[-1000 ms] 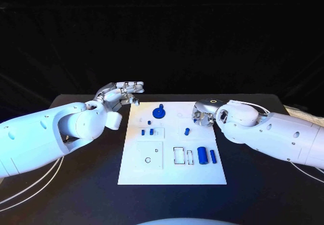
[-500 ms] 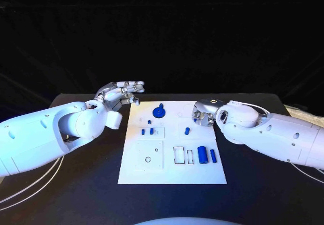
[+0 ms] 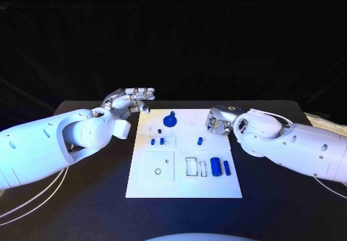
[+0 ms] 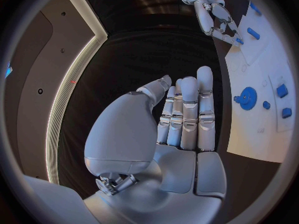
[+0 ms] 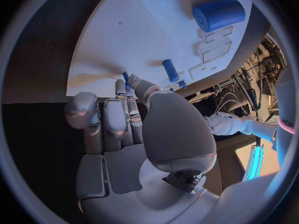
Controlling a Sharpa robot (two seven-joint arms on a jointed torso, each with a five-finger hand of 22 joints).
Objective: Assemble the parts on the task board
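The right hand (image 3: pixel 219 124) hangs over the far right corner of the task board (image 3: pixel 217 186), fingers bent downward toward the white plate; in the right wrist view its fingertips (image 5: pixel 127 82) close around a small blue peg (image 5: pixel 126 77), apparently pinched there, right at the board's surface. Another short blue peg (image 5: pixel 170 70) lies just beside those fingers, and a thick blue cylinder (image 5: pixel 219 14) rests farther off on the board. The left hand (image 3: pixel 130 101) hovers off the board's far left corner, over the black table (image 3: pixel 87 201), with its fingers straight, held side by side, and nothing in them; the left wrist view shows the flat palm (image 4: pixel 181 134) apart from the board. On the board nearest that hand sits a blue gear (image 3: pixel 170 120), with small blue pegs (image 3: pixel 157 141) toward the board's middle. Toward the board's near right, the thick cylinder stands beside a slimmer blue pin (image 3: pixel 227 167), next to rectangular recesses (image 3: pixel 191 166). The room behind the table is dark.
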